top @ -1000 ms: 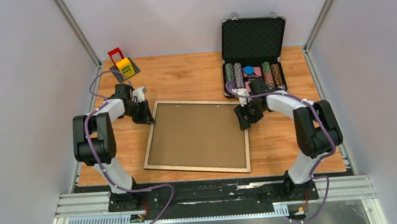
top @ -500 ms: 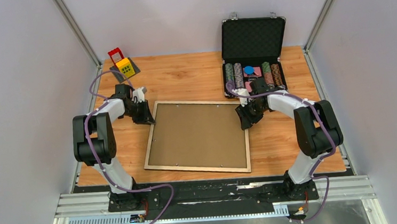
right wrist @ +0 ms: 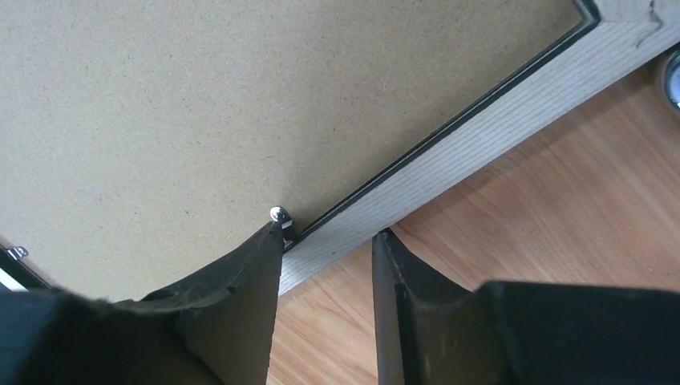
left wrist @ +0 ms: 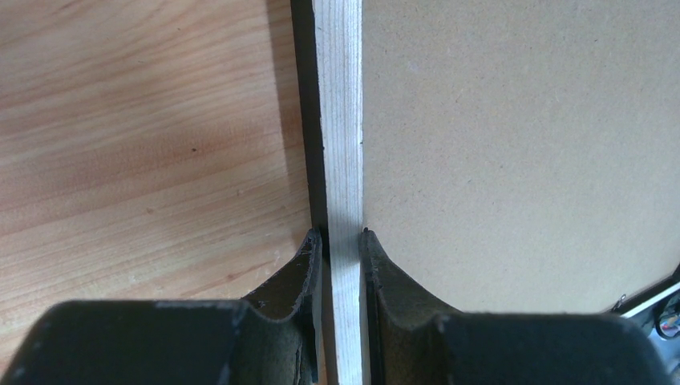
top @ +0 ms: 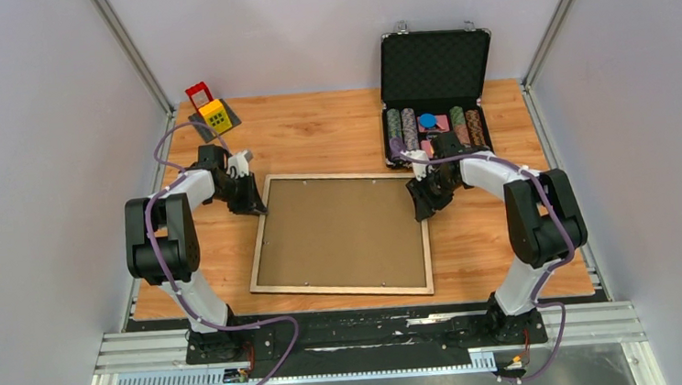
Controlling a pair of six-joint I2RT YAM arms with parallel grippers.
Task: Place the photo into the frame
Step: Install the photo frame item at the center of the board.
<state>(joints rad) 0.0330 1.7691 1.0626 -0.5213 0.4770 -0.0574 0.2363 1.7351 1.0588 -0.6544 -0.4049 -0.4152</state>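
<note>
The frame (top: 345,290) is laid flat in the middle of the tabletop (top: 314,130), pale wood face up, with a brown backing board (top: 341,234) seated inside its rails. Its left rail is clenched near the far-left corner by the left claw (left wrist: 343,237). Its right rail is straddled near the far-right corner by the right claw (right wrist: 329,228), jaws close on either side, though whether it is gripped cannot be told.

Wooden counter (top: 314,130) from above: pale-railed frame (left wrist: 341,120) flat at centre, brown backing board (top: 341,234) inside it; open black chip case (top: 435,65) at far right; red-and-yellow toy (top: 209,108), possibly on a grey pad, far left.
</note>
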